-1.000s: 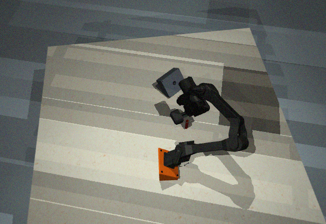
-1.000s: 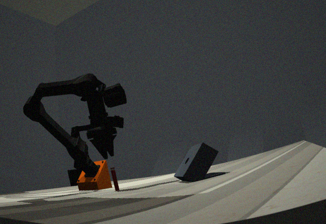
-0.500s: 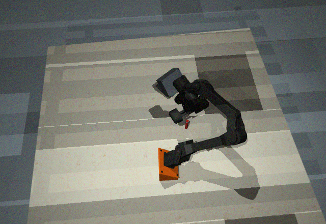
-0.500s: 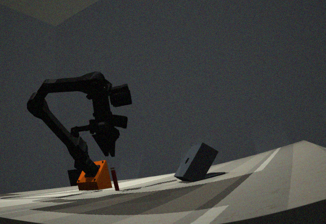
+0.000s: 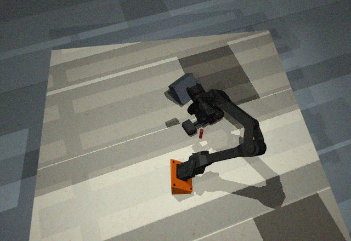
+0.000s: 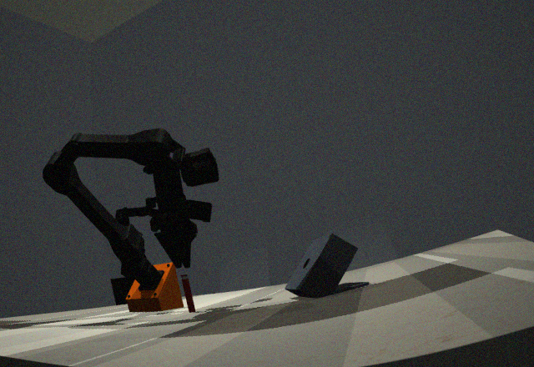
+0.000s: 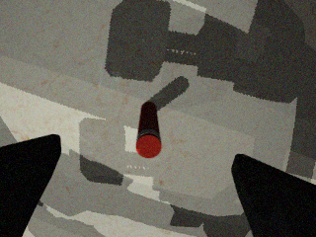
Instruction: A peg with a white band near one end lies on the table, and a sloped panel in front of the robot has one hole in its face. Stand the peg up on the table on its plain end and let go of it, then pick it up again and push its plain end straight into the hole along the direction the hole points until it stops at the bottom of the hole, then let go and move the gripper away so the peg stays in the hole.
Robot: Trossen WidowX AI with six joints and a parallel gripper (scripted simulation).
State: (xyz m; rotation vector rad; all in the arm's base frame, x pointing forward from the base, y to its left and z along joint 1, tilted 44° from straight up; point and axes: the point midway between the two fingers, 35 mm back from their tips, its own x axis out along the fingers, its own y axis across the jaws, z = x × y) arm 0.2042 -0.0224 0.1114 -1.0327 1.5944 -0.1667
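Note:
The red peg (image 5: 201,133) (image 6: 188,294) (image 7: 148,118) stands upright on the table. Its band, grey in this light, is near the top end, so the plain end is down. My gripper (image 6: 183,265) (image 7: 148,156) is open and empty, pointing down with its fingertips a little above the peg's top. In the wrist view the peg's top shows between the two spread fingers. The sloped blue-grey panel (image 5: 180,89) (image 6: 329,266) stands apart from the peg. Its dark hole (image 6: 306,263) shows in the exterior view; the arm covers it in the top view.
The orange base block (image 5: 181,189) (image 6: 170,296) carries the arm and is near the peg. The arm (image 5: 226,154) (image 6: 108,146) arches high from the base to the gripper. Dark shadows of the arm and gripper lie across the table (image 5: 113,148).

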